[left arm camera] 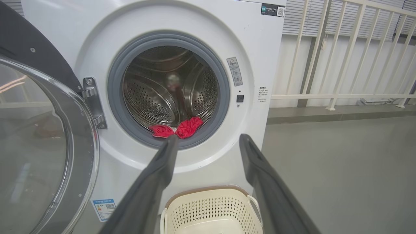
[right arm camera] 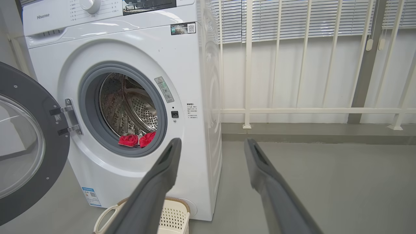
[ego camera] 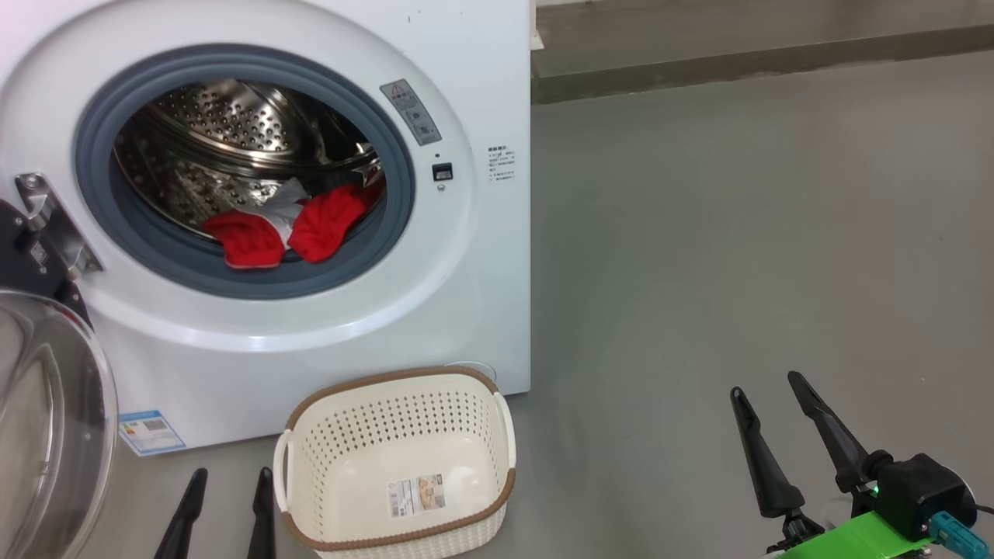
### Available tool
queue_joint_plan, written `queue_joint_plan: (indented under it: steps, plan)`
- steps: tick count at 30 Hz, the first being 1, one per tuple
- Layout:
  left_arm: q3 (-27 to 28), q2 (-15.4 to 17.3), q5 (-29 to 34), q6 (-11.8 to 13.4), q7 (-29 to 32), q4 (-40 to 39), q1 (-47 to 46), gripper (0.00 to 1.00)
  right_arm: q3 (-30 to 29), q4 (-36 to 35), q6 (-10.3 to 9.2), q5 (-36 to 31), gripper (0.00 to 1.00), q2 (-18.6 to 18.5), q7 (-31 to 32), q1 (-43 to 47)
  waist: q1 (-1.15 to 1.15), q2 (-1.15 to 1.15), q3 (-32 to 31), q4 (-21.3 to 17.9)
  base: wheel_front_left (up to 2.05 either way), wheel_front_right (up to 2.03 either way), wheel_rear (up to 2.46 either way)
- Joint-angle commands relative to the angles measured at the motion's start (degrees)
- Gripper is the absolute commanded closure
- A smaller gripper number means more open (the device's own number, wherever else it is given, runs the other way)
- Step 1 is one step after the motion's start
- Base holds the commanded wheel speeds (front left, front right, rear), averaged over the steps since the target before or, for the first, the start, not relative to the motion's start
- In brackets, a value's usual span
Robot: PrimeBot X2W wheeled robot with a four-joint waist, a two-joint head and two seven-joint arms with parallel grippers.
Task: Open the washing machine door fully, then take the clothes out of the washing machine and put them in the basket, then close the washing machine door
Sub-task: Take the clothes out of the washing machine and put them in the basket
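Note:
The white washing machine [ego camera: 481, 70] stands with its door [ego camera: 46, 419] swung wide open to the left, glass bowl facing out. Red clothes [ego camera: 299, 225] with a white patch lie at the drum's front lip, over the grey ring. They also show in the left wrist view [left arm camera: 177, 128] and right wrist view [right arm camera: 136, 139]. The cream basket [ego camera: 474, 505] sits on the floor before the machine, holding just a paper label. My left gripper [ego camera: 229, 477] is open, low beside the basket's left. My right gripper [ego camera: 773, 388] is open, out to the right over bare floor.
Grey floor [ego camera: 738, 233] stretches to the right of the machine. A white railing [right arm camera: 292, 110] with blinds behind it runs along the far wall on a low kerb. The open door [left arm camera: 35, 146] takes up the space left of the machine.

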Motion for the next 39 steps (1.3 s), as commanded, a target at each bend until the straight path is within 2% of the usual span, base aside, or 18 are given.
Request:
queue_joint_plan:
  steps: [1,18,39]
  plan:
    - [1.6,0.7,0.7,0.6,-0.2,-1.7,-1.4,0.00,1.2,-1.4,0.19,0.1,0.00,-0.7,-0.4,-0.5,0.00,0.00,0.0,0.0,1.02,-1.02,0.00]
    - [1.6,0.6,-1.2,1.3,-0.2,-4.2,-1.1,0.00,1.4,-0.4,0.19,-0.1,0.00,-1.3,-0.4,-0.5,0.00,0.00,0.2,0.2,1.58,-1.57,0.00]
    - [1.7,1.0,-2.3,0.7,-0.3,-2.2,-2.0,0.00,2.1,0.0,0.19,0.1,0.00,-1.5,-0.4,-0.5,0.00,0.00,-0.3,0.8,0.11,-0.11,0.00]
